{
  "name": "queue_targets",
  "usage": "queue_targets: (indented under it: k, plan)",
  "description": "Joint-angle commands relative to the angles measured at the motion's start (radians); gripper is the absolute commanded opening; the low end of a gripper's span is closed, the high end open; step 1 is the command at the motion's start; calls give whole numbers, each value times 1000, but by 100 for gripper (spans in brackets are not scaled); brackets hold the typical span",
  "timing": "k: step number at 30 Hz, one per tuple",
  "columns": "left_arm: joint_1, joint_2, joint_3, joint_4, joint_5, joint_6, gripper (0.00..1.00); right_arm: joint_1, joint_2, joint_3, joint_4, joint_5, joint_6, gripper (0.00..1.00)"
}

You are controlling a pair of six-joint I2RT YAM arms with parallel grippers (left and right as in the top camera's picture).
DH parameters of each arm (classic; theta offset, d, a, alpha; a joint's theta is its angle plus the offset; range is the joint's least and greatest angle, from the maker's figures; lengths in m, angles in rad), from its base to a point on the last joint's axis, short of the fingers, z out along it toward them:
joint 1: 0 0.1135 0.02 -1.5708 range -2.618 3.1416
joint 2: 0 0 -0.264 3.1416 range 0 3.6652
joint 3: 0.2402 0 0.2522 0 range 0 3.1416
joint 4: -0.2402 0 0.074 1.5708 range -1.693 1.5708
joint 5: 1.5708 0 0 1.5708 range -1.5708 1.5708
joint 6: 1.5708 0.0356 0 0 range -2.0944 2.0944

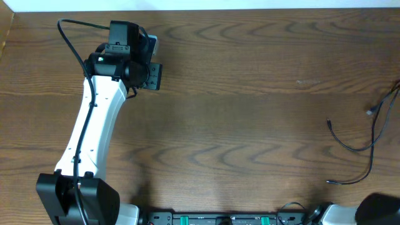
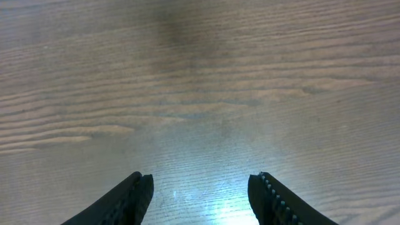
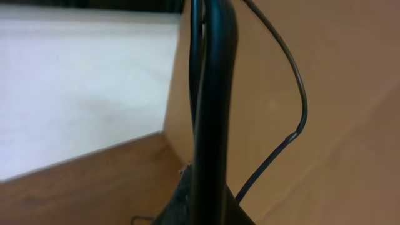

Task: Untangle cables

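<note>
While cables lie at the table's far right edge, left gripper hovers over bare wood far-left, fingers apart, holding nothing; right gripper, barely visible, is closed, a black cable at its fingers.

Thin black cables are lying in loose curves on the counter at its right edge, their small plug ends resting apart, some running out of view.
</note>
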Motion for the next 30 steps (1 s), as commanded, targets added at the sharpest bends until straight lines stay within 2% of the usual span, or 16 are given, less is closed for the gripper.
queue_targets:
  k: [1,8,18,30]
  plan:
    - [0,-10,-6,-13,1,-10,55,0,101,82,-48,-105,-58,1]
    - [0,-10,-6,-20,2,-10,55,58,225,171,-196,-245,-102,1]
    - [0,-10,-6,-24,2,-18,55,210,378,164,-417,-265,-266,1]
    - [0,-10,-6,-25,2,-18,55,180,607,164,-528,-261,-253,1]
